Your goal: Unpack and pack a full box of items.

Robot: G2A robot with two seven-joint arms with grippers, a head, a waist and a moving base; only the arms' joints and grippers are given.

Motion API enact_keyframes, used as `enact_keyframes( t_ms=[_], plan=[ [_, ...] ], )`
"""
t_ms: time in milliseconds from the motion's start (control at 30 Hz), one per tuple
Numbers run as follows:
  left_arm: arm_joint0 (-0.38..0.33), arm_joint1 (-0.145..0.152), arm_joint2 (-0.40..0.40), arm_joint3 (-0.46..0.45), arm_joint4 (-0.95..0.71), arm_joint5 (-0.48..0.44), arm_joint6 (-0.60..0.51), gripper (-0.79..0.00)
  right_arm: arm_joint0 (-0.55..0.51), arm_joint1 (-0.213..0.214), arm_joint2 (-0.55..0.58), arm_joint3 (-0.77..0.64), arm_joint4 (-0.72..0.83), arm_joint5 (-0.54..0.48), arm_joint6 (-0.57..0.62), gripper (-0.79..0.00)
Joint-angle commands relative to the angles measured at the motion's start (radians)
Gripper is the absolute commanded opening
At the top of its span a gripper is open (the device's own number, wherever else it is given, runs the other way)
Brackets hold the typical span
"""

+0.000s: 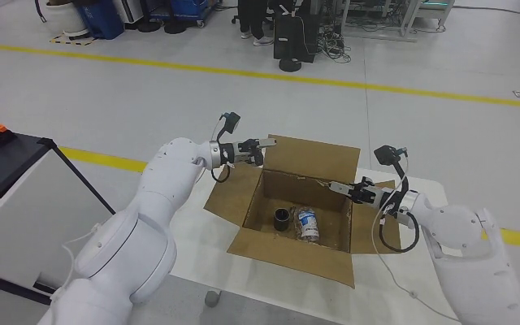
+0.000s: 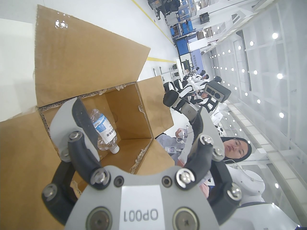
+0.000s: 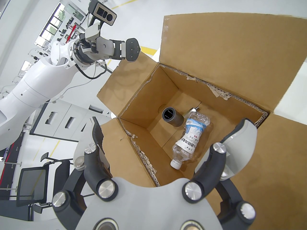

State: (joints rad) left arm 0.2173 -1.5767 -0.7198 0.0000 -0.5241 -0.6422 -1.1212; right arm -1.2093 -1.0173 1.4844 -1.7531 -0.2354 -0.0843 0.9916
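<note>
Left gripper [image 1: 262,146], fingers apart, hovers at box's [image 1: 313,154] far-left corner; right gripper [image 1: 337,188], also apart, over right wall. Bottle [image 1: 308,223] lies on box floor, blue-white label, long axis near-far, cap near, beside black cylinder [image 1: 281,217].

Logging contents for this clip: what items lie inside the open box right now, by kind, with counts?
Clear plastic bottle: 1
Black cylinder: 1
Total: 2 in the cardboard box; a small pale bit by the cylinder is too unclear to count.
</note>
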Motion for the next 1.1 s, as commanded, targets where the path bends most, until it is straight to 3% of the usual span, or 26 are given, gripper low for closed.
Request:
enact_keyframes(
  t_ms=[0,167,367,567,767,1067],
  plan=[
    [0.0,0.0,0.0,0.0,0.0,0.0,0.0,0.0,0.0,0.0,0.0,0.0,0.0,0.0,0.0,0.0],
    [0.016,0.001,-0.001,-0.024,0.003,0.009,0.026,0.0,-0.013,0.001,0.011,-0.002,0.036,-0.041,-0.013,0.0],
    [0.055,0.021,0.006,-0.127,0.06,0.027,0.06,0.0,-0.036,0.009,0.106,0.103,0.302,-0.161,0.05,0.0],
    [0.081,0.036,0.04,-0.246,0.186,0.096,0.093,0.0,-0.044,0.017,0.177,0.238,0.545,-0.195,0.145,0.0],
    [0.109,0.045,0.077,-0.393,0.316,0.228,0.102,0.0,-0.049,0.028,0.237,0.298,0.619,-0.24,0.186,0.0],
    [0.169,0.072,0.093,-0.554,0.454,0.331,0.116,0.0,-0.055,0.036,0.277,0.352,0.692,-0.294,0.197,0.0]
  ],
)
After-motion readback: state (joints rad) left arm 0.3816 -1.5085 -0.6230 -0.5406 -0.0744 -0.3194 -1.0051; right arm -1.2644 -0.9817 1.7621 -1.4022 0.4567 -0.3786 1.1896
